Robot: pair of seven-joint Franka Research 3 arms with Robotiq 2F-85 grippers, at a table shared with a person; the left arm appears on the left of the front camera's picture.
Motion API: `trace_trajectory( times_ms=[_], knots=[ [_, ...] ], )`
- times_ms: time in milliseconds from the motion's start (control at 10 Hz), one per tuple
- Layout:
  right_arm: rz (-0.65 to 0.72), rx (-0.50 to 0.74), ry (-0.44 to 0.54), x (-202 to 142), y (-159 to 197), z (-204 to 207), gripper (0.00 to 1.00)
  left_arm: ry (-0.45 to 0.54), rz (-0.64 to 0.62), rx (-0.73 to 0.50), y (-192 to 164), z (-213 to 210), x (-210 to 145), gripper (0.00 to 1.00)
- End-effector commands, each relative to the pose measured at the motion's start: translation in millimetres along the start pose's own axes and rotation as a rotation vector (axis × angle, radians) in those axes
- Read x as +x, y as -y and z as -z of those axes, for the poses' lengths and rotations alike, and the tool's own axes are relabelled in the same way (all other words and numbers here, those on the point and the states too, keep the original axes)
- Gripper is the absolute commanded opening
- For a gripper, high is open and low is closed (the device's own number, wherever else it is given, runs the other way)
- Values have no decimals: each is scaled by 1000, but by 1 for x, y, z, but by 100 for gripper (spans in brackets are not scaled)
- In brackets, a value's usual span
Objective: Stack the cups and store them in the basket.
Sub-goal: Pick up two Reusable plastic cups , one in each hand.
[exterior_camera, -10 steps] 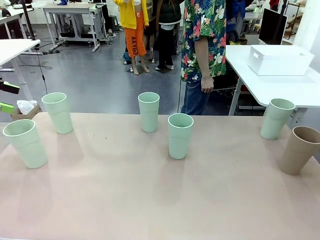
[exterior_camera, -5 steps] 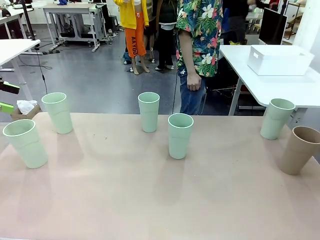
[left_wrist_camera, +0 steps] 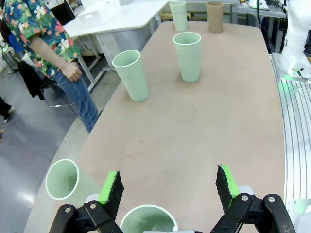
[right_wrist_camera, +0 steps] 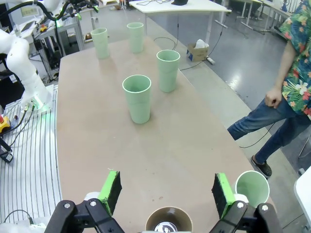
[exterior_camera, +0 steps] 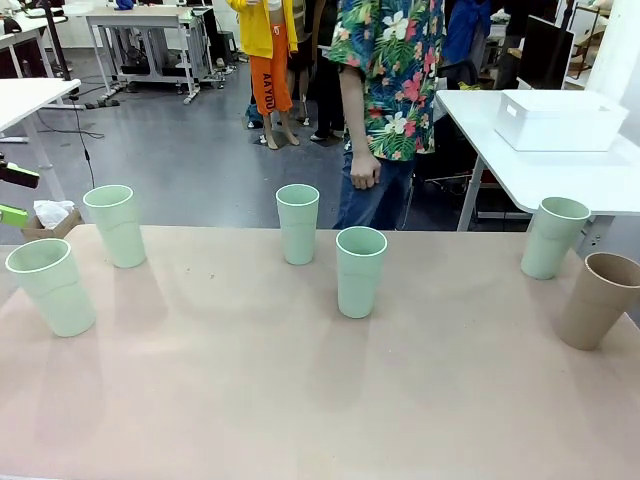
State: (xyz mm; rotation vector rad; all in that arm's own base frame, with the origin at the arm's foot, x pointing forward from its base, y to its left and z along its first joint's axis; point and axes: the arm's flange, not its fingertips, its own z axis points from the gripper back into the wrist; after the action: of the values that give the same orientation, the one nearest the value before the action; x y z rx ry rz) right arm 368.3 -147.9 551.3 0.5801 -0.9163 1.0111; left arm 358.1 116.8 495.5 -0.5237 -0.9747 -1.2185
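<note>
**Front view.** Six cups stand upright and well apart on the counter [exterior_camera: 250, 400]. They are the left-edge cup [exterior_camera: 52, 285], upper-left cup [exterior_camera: 115, 225], centre-rear cup [exterior_camera: 298, 223], centre cup [exterior_camera: 360, 270], right mint cup [exterior_camera: 553, 237] and brown cup [exterior_camera: 598, 300]. None is nested yet. The basket [exterior_camera: 560, 120] sits at upper right on a neighbouring white counter [exterior_camera: 520, 175], well apart from every cup. A person [exterior_camera: 385, 90] stands at the far edge.

**Left wrist view.** The left tool [left_wrist_camera: 169, 187] is spread and empty. The rim of the left-edge cup [left_wrist_camera: 148, 221] lies at bottom centre, between the fingers.

**Right wrist view.** The right tool [right_wrist_camera: 166, 191] is spread and empty. The brown cup [right_wrist_camera: 168, 221] lies at bottom centre between the fingers, with the right mint cup [right_wrist_camera: 251, 187] near it at lower right.

**Hazards (judged).**
- The cups are tall and look light. A finger that lands on a rim instead of straddling the wall would probably tip the cup.
- The right tool's outer finger could clip the right mint cup while closing in on the brown cup.
- A tilted cup may jam or topple the one it is lowered into.
- The basket may lie beyond reach, and the person is close to any path towards it.
</note>
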Motion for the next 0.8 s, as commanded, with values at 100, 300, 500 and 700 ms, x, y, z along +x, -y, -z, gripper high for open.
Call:
trace_trajectory(
  times_ms=[100, 300, 500, 700],
  knots=[
    [-14, -2, 16, 2, 1, 0, 100, 18, 2, 2, 0, 0, 1, 100],
    [-14, -2, 16, 2, 1, 0, 100, 18, 2, 2, 0, 0, 1, 100],
    [-14, -2, 16, 2, 1, 0, 100, 18, 2, 2, 0, 0, 1, 100],
    [-14, -2, 16, 2, 1, 0, 100, 18, 2, 2, 0, 0, 1, 100]
  ],
)
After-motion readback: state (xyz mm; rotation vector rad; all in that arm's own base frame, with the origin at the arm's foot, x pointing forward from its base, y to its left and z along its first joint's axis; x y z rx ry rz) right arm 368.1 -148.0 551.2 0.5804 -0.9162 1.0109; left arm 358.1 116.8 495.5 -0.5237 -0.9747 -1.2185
